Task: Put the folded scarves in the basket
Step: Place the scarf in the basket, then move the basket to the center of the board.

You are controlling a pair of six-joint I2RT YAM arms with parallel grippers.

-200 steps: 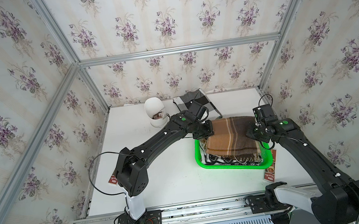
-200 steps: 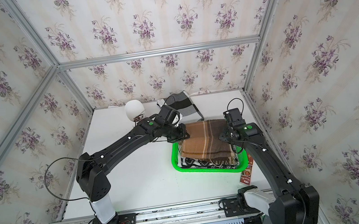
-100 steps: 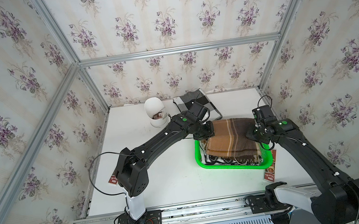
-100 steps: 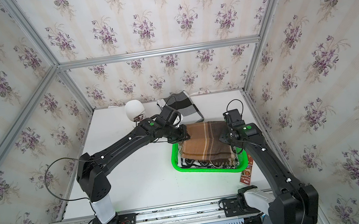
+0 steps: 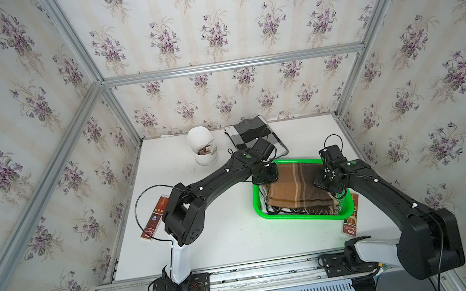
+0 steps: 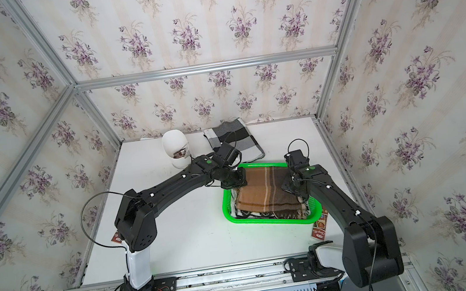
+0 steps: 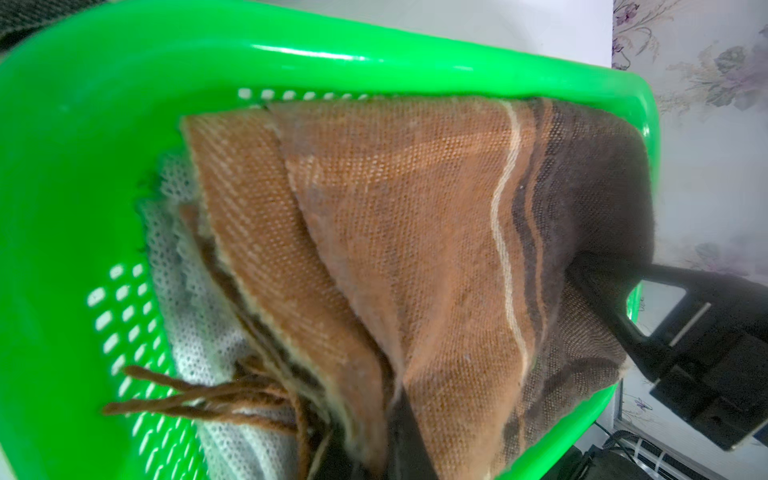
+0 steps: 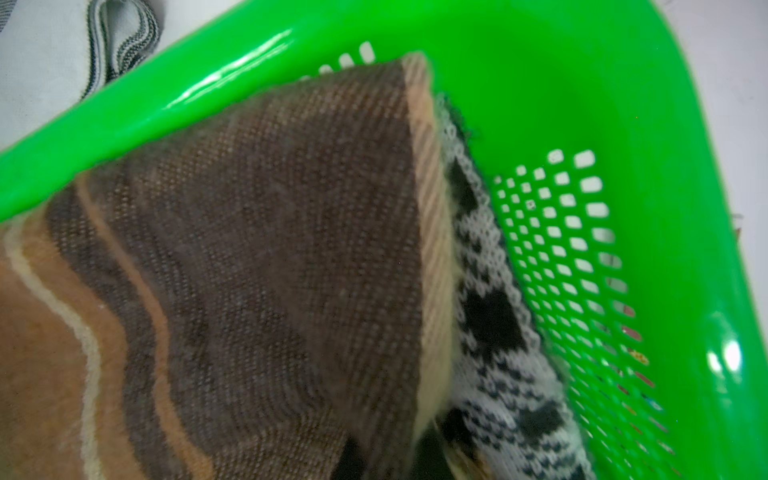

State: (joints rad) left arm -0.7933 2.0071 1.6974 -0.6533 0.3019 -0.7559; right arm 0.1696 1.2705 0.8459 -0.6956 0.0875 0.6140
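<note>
Status: placement nearly complete, release pending.

- The brown plaid scarf [image 5: 298, 188] lies folded inside the green basket [image 5: 296, 218], on top of a black-and-white knitted cloth [image 8: 490, 316] already in there. In both top views the scarf sits within the rim.
- The left gripper [image 5: 264, 175] is at the basket's far corner on its own side, with its fingers closed on the scarf's edge. The left wrist view shows the cloth tented up into the pinch.
- The right gripper [image 7: 598, 272] is at the opposite end, pinched shut on the dark brown border.
- Judgement: the carry and lowering look done. What is left is to let go at both ends, let the lifted corners settle, and lift both arms clear. The fringe [image 7: 199, 399] could snag on a finger on the way out.

Count:
- Baskets: 1
- Brown plaid scarves: 1
- Knitted cloths under it: 1
- Grey checked cloth [image 5: 255, 135] on the table behind the basket: 1
- White egg-shaped container [image 5: 201, 148]: 1
- Red wrapped bars: 2, one by the left arm's base [image 5: 155, 217] and one just beside the basket [image 5: 351, 219]
- Arms: 2
</note>
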